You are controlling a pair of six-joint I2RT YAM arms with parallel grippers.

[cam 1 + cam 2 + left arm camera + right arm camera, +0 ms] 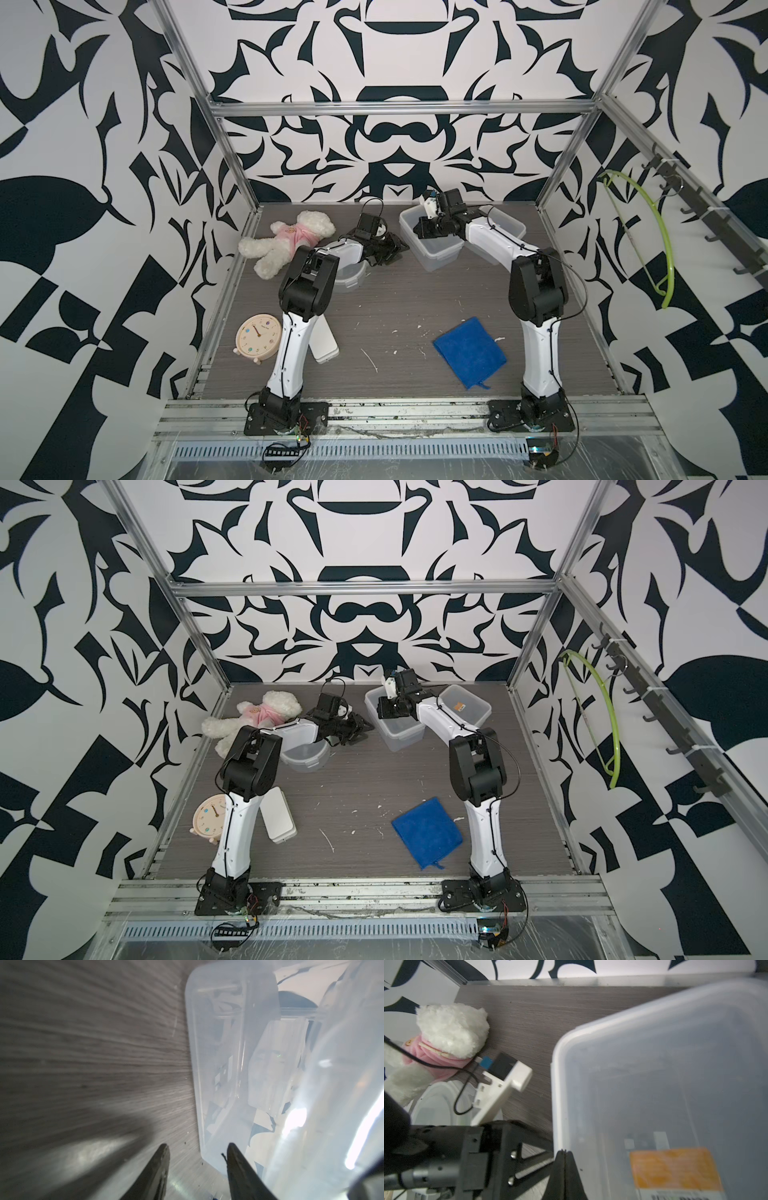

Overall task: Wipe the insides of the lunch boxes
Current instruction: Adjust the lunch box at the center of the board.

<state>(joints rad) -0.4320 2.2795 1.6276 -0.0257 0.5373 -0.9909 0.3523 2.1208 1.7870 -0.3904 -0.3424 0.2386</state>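
Closest to me, a silver metal rail (395, 409) runs along the front edge, and both robot arms stand on it. Just behind it, a bright blue square cloth (469, 353) lies flat on the grey wood-look surface (395, 307), near the right arm's foot and well apart from both end effectors.

Far back on the right, two clear plastic lunch boxes with straight sides sit just beside each other: the nearer rectangular box (436, 257) and the farther rectangular box (505, 222). The right end effector (565, 1152) hangs over the nearer one. Its fingers are pressed tight together, with the tips right at the box's rim; I cannot tell if they touch it. An orange sticker (675, 1169) shows through the plastic there.

The left end effector (197, 1144) is low over the surface, just beside a corner of the nearer box. Its fingers stand partway apart and pinch nothing. A clear round plastic lunch box (305, 756) sits under the left arm.

On the left side lie a white fluffy teddy bear (291, 243) in a pink shirt, a cream round clock (257, 334) and a flat white case (326, 347).
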